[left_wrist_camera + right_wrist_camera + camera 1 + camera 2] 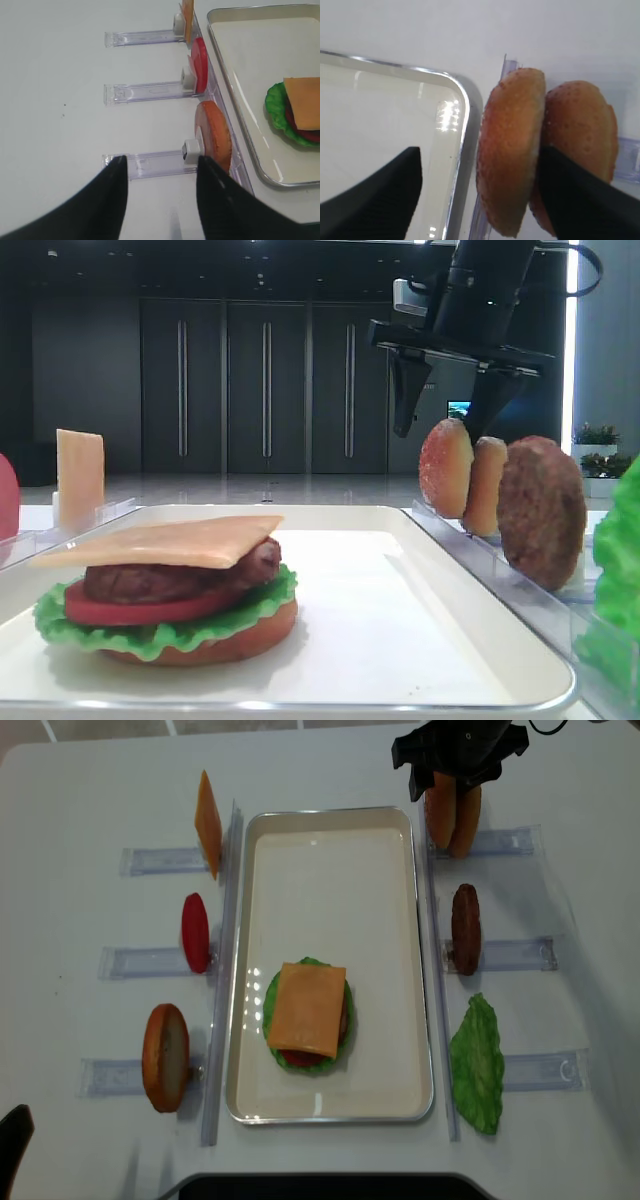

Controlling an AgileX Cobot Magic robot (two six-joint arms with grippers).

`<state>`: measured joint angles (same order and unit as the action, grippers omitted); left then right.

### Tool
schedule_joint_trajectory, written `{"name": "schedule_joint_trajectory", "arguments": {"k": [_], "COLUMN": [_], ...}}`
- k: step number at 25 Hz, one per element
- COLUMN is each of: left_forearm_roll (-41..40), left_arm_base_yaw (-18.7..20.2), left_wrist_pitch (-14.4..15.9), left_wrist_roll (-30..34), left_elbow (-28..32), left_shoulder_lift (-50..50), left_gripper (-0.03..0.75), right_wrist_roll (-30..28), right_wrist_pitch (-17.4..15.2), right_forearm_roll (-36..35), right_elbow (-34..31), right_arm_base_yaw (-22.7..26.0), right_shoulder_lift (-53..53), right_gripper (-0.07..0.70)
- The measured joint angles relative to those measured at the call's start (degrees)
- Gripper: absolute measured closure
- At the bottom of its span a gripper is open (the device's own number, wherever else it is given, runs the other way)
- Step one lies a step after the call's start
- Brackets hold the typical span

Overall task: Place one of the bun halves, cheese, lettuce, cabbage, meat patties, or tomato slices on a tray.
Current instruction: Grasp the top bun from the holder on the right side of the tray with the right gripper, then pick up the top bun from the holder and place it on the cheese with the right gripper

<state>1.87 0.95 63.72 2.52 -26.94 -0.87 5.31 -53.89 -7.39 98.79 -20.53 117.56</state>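
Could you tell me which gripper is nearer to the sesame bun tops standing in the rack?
Right. The right gripper straddles one of the bun tops, jaws open; the left gripper is across the tray, by the bottom bun.

Glossy white tray (330,820), clear plastic racks (145,92), grainy bun top (510,150), rough patty (541,510).

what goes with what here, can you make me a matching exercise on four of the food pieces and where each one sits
Things:
1. cheese slice
2. tomato slice
3. meat patty
4. lettuce leaf

Places:
A. upright in the middle rack right of the tray
B. on top of the burger stack on the tray
C. by the near rack right of the tray
D. upright in the middle rack left of the tray

Pairs: 1-B, 2-D, 3-A, 4-C
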Motion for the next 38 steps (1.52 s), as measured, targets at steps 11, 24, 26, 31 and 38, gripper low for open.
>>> {"name": "schedule_joint_trajectory", "arguments": {"k": [11, 24, 26, 31, 38], "left_forearm_roll": [0.0, 0.0, 0.0, 0.0, 0.0], "left_arm_base_yaw": [0.0, 0.0, 0.0, 0.0, 0.0], "left_wrist_pitch": [0.0, 0.0, 0.0, 0.0, 0.0], "left_wrist_roll": [0.2, 0.2, 0.2, 0.2, 0.2], "left_elbow": [0.0, 0.0, 0.0, 0.0, 0.0], "left_shoulder_lift": [0.0, 0.0, 0.0, 0.0, 0.0], "left_gripper": [0.37, 0.37, 0.37, 0.37, 0.37], "right_wrist_roll": [-0.5, -0.6, -0.6, -0.6, 0.1], "right_wrist_pitch": [0.4, -0.1, -1.0, -5.9, -12.5], "right_forearm_roll": [0.8, 1.6, 1.6, 1.5, 1.6], "right_elbow": [0.1, 0.1, 0.2, 1.3, 1.7], "right_arm_base_yaw": [0.0, -0.1, -0.1, -0.6, -0.7], "right_shoulder_lift": [0.5, -0.1, -1.1, -7.0, -13.6], "right_gripper": [0.276, 0.44, 0.44, 0.447, 0.45]}}
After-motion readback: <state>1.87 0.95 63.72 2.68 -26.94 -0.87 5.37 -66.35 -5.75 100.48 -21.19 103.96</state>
